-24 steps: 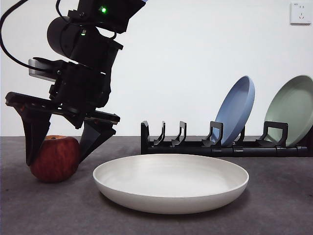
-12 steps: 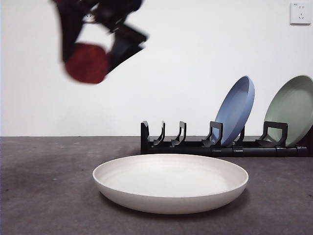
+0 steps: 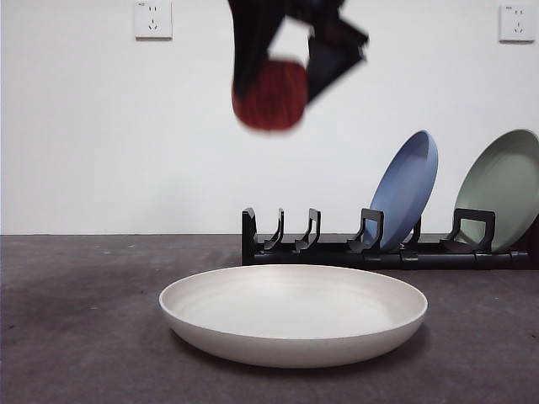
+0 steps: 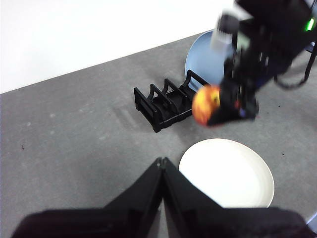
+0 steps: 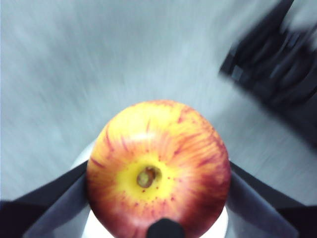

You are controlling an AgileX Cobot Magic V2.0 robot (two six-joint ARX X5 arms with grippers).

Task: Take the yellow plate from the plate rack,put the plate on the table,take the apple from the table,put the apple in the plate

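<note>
Front view: the right gripper (image 3: pixel 282 63) and the apple (image 3: pixel 269 94) are showing only as motion-blurred shapes, the arm above being cut off by the top edge. The pale green plate (image 3: pixel 505 198) is being cropped at the right edge. Right wrist view: the plate rack (image 5: pixel 277 64) is smearing into dark streaks.

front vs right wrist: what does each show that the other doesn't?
Front only: the blue plate and green plate leaning in the rack, and two wall sockets.
Right wrist only: the apple's yellow stem end.
Both: the right gripper holding the apple above the yellow plate, with the rack and table.
</note>
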